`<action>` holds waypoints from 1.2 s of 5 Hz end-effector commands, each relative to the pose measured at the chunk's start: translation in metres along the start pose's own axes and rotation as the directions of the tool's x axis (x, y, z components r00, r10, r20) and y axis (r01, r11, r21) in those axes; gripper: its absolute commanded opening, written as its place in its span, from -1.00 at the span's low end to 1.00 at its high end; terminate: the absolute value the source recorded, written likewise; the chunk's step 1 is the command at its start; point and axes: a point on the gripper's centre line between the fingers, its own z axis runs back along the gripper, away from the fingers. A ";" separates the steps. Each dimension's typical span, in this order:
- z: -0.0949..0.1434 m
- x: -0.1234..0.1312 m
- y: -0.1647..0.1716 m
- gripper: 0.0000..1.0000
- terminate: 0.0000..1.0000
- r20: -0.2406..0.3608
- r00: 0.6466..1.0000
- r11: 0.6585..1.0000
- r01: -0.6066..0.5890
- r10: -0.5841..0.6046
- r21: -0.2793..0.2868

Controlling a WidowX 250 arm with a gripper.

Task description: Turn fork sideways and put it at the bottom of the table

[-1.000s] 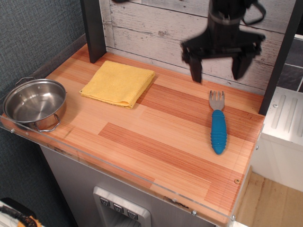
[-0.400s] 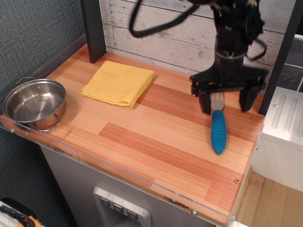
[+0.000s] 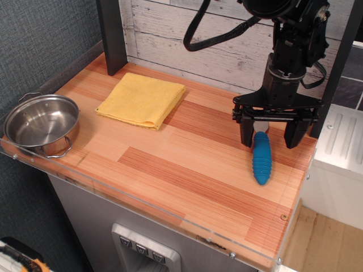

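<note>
The fork (image 3: 262,161) lies on the wooden table (image 3: 170,153) near its right edge. Its blue ribbed handle points toward the front and its silver head points toward the back wall, mostly hidden behind the gripper. My black gripper (image 3: 271,136) is open and hangs low over the fork's head end. One finger (image 3: 246,133) stands to the left of the fork and the other to its right, with the top of the handle between them. The fingers do not touch the fork.
A folded yellow cloth (image 3: 142,99) lies at the back left. A steel pot (image 3: 39,124) sits at the left front corner. A dark post (image 3: 111,35) stands at the back left. A clear acrylic rim (image 3: 142,207) runs along the table's front edge.
The gripper has come down from high above the table and moved right, and now straddles the fork's head end. The fork, cloth and pot have not moved.
</note>
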 end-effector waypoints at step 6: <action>0.056 0.008 0.015 -1.00 -1.00 0.149 0.970 0.981 -0.189 0.194 -0.046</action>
